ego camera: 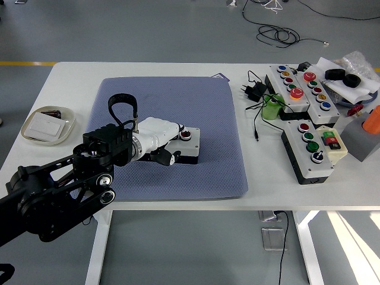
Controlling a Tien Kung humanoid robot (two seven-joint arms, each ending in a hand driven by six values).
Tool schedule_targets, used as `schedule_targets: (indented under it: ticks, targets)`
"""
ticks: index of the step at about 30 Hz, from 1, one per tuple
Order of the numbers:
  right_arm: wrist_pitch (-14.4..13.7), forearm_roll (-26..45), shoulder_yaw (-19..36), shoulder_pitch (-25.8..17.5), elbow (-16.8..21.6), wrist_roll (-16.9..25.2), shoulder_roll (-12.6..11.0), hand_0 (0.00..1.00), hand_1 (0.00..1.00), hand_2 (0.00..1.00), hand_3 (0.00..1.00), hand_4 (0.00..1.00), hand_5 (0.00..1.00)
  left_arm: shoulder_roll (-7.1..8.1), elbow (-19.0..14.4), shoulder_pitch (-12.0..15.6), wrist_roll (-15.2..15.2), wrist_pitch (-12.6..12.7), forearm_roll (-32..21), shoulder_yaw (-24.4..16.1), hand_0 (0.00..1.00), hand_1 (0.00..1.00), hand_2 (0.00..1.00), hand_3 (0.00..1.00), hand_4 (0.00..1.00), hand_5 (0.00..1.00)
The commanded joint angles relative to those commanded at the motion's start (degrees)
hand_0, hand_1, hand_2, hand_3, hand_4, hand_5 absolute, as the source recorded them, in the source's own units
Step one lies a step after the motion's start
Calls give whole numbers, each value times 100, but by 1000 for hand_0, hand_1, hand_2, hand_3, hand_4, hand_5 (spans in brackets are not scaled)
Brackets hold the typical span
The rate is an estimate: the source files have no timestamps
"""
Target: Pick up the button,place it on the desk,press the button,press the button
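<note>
A grey-topped black button box lies on the blue mat left of the table's middle. Its red button shows at the right end; the rest of its top is hidden under my hand. My left hand, white with dark fingers, rests on the box from the left. It is curled, holds nothing, and its tip sits just left of the red button. The black left arm runs in from the lower left corner.
A small dish holding a white switch sits at the left edge. At the right stand two larger button panels, a green object, a power adapter with cable, and an orange item.
</note>
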Motion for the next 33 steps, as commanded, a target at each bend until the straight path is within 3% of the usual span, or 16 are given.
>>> schedule_targets:
  ticks: [10, 16, 18, 19, 23, 24, 30, 31, 33]
  targets:
    - [5, -16, 16, -3, 0, 0, -2, 787, 797, 817, 751, 412, 479, 11, 103, 13, 73, -212, -12, 64, 12, 64, 94, 846, 517, 255]
    - [5, -16, 27, 24, 0, 2, -1, 787, 797, 817, 751, 412, 479, 30, 43, 17, 53, -96, 14, -14, 14, 64, 94, 848, 517, 249]
    - [4, -13, 30, 29, 0, 3, -2, 787, 797, 817, 751, 412, 479, 54, -51, 41, 15, 163, 61, -102, 14, 64, 94, 848, 517, 249]
    - [4, -11, 31, 30, 0, 3, -2, 787, 797, 817, 751, 412, 479, 60, -85, 52, 2, 253, 95, -140, 49, 130, 145, 924, 562, 336]
    - [4, -37, 53, 33, 0, -2, -2, 787, 797, 817, 751, 412, 479, 84, -280, 118, -26, 852, 132, -387, 49, 130, 145, 924, 562, 336]
    - [4, -39, 55, 33, 0, -2, -2, 787, 797, 817, 751, 412, 479, 85, -290, 121, -27, 893, 131, -401, 9, 128, 164, 959, 694, 409]
    - [6, -61, 79, 29, 0, -7, -5, 787, 797, 817, 751, 412, 479, 88, -528, 266, -58, 1891, -269, -859, 9, 128, 164, 959, 694, 409]
    - [6, -59, 80, 28, 0, -7, -5, 787, 797, 817, 751, 412, 479, 74, -504, 293, -133, 2141, -439, -922, 172, 329, 367, 958, 789, 704]
    - [7, -67, 88, 30, 0, -8, -4, 787, 797, 817, 751, 412, 479, 40, -410, 352, -324, 2584, -773, -1035, 172, 329, 367, 958, 789, 704]
